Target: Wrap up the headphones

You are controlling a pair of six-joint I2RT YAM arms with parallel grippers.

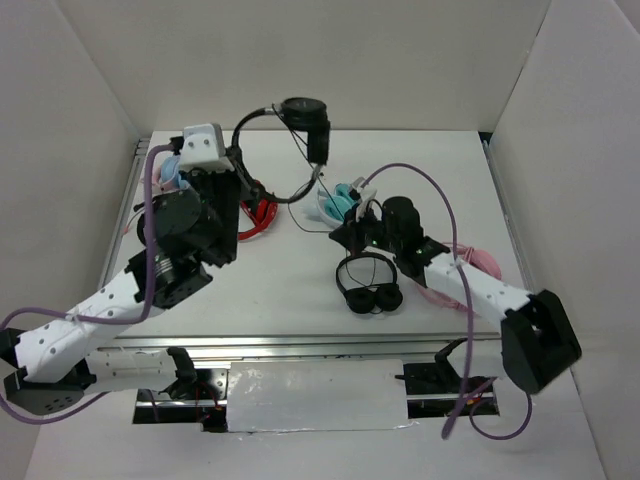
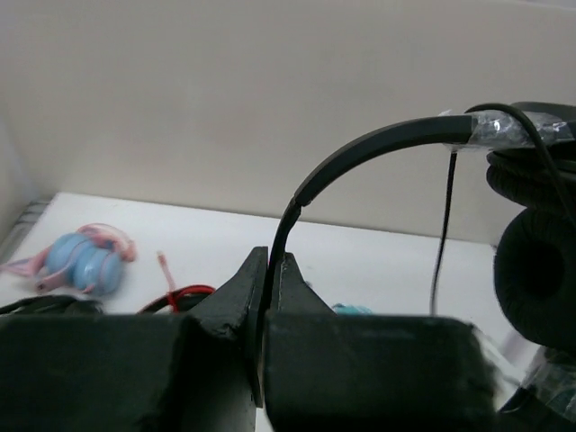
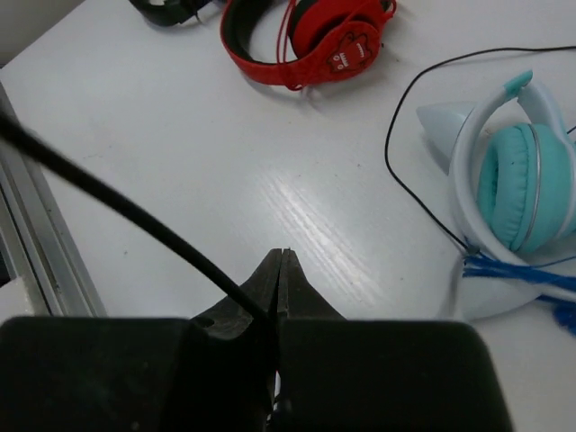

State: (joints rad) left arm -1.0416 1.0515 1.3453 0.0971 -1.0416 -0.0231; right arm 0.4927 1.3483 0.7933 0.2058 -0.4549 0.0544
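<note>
One slim black pair, the headphones (image 1: pixel 303 112), hangs raised over the far middle of the desk (image 1: pixel 280 290), its thin headband clamped between the fingers of the left gripper (image 2: pixel 273 261). Its cable (image 3: pixel 126 211) runs nearer and rightward to the right gripper (image 3: pixel 282 261), whose fingers pinch it. Red headphones (image 3: pixel 306 36) and a teal cat-ear pair (image 3: pixel 517 171) lie on the desk nearby.

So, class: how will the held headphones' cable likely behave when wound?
Probably floppy: the cable is thin, though now stretched nearly straight from the headphones to the right gripper. Likely light, and apt to slip from the shut right gripper. The headband seems stiffer, arched in the left gripper.
</note>
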